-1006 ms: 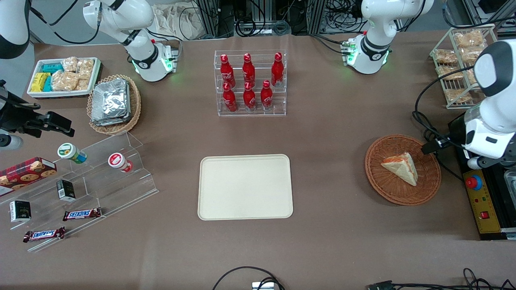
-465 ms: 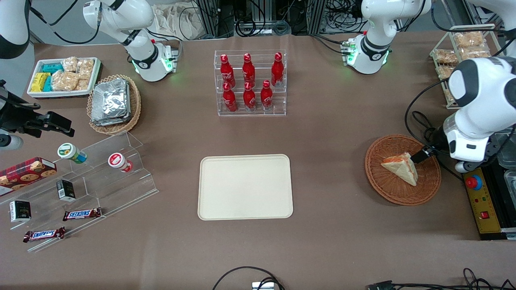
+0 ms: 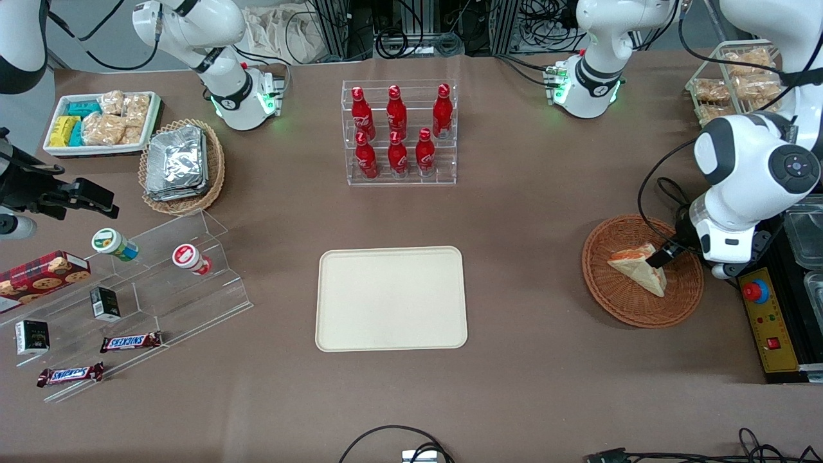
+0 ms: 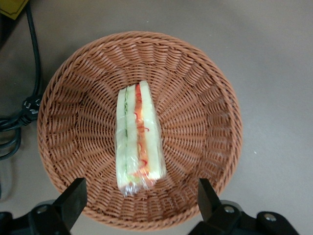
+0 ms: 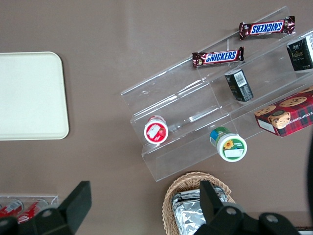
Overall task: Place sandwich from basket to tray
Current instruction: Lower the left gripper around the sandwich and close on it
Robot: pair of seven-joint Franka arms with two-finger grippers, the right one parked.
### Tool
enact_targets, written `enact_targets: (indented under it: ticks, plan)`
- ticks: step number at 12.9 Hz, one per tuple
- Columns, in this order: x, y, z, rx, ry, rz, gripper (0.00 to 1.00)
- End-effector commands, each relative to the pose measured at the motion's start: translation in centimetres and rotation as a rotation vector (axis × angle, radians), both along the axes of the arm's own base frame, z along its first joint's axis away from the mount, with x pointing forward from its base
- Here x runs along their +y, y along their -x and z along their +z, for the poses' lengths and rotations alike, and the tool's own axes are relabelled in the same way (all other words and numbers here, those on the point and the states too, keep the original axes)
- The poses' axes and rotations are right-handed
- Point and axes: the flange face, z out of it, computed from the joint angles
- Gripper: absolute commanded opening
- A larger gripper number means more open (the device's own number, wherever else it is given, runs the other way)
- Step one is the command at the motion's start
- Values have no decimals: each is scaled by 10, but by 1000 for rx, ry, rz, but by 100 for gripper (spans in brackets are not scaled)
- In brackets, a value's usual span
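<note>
The end effector, fingers spread, hovers over the sandwich in the basket. Approach step: next it likely must descend and close.

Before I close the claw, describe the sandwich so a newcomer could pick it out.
At the working arm's end of the table sits a reddish-brown wicker basket. In it, under the open claw, lies the sandwich, a clear-wrapped white-bread wedge with orange-red and green filling, unlike the foil packets.
</note>
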Motion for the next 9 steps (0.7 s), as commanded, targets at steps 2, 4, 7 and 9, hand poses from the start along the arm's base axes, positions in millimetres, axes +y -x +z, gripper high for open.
enact_targets:
  ticks: [2, 4, 7, 9]
  plan:
    - [1, 0, -16, -14, -10, 73, 100]
    - [-2, -3, -30, -19, -6, 123, 100]
    - [-3, -1, -46, -30, -3, 138, 100]
    - [-4, -1, -56, -33, -2, 152, 100]
